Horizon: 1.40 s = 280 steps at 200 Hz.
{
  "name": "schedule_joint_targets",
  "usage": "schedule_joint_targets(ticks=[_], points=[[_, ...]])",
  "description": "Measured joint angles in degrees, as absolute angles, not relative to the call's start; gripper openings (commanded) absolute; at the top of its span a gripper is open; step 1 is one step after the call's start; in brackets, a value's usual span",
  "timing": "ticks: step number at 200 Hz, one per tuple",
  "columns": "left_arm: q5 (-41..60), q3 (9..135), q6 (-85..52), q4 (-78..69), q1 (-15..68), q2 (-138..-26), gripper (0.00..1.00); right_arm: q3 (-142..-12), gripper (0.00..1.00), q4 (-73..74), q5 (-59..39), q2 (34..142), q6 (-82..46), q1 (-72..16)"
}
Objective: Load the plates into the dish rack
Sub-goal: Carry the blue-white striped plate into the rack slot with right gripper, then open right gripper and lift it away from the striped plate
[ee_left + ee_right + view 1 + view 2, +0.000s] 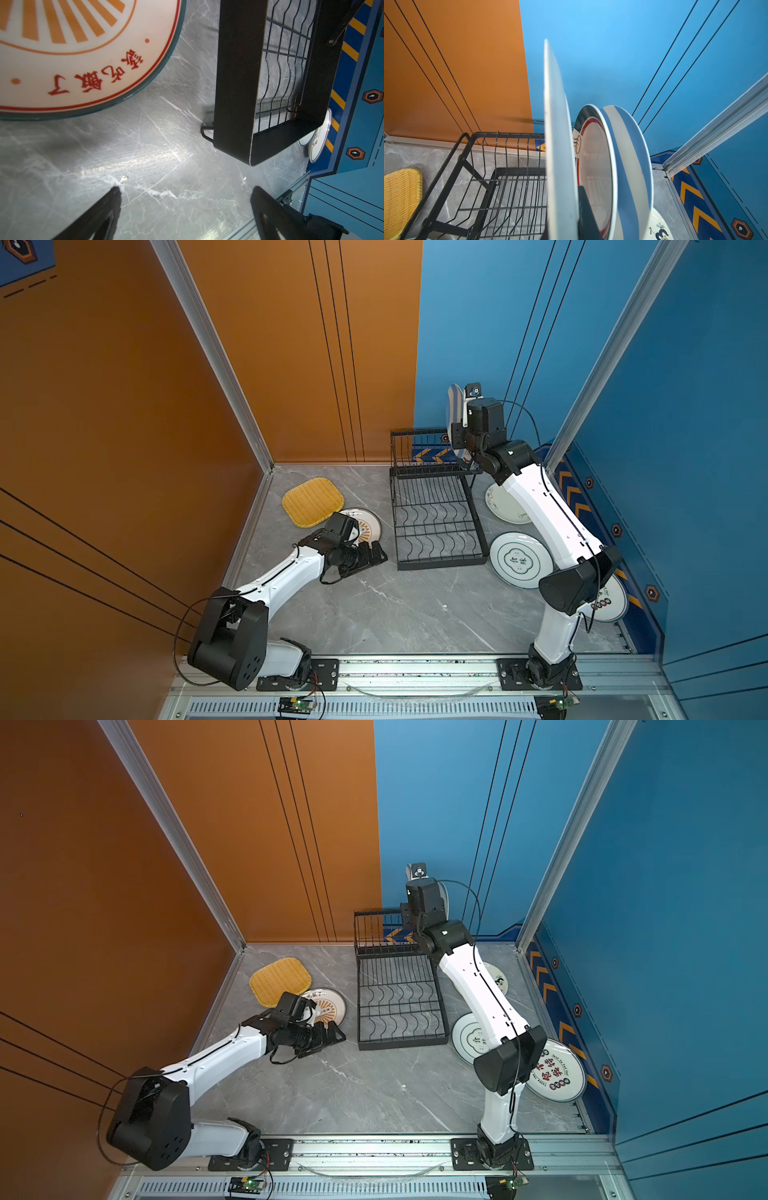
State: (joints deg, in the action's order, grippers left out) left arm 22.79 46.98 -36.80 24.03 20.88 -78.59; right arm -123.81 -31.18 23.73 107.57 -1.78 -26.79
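My right gripper [457, 439] is shut on a blue-and-cream striped plate [455, 406], held on edge above the right end of the black wire dish rack's [440, 562] upper shelf. In the right wrist view this plate [558, 135] is edge-on. Beside it stand a red-rimmed white plate [593, 166] and another striped plate [629, 162]. My left gripper [376, 556] is open and empty, low over the table by the rack's front left corner. The orange sunburst plate [368, 524] lies just behind it. The yellow woven plate [312, 502] lies farther back.
Right of the rack lie a white plate with a dark drawing [505, 504], a green-rimmed plate [519, 560] and a plate with red characters [555, 1071], partly under my right arm. Orange and blue walls close in the grey marble table [395, 614].
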Motion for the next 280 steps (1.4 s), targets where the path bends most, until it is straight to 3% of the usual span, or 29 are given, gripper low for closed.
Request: schedule_joint_targets(ticks=[246, 280], points=[[22.76, 46.96, -36.88, 23.99, 20.62, -79.15, 0.98, -118.39, 0.0, -29.95, 21.47, 110.74, -3.73, -23.16], [22.52, 46.89, -36.88, 24.01, 20.69, -78.37, 0.98, -117.67, 0.14, -29.93, 21.17, 110.74, -4.36, -23.16]])
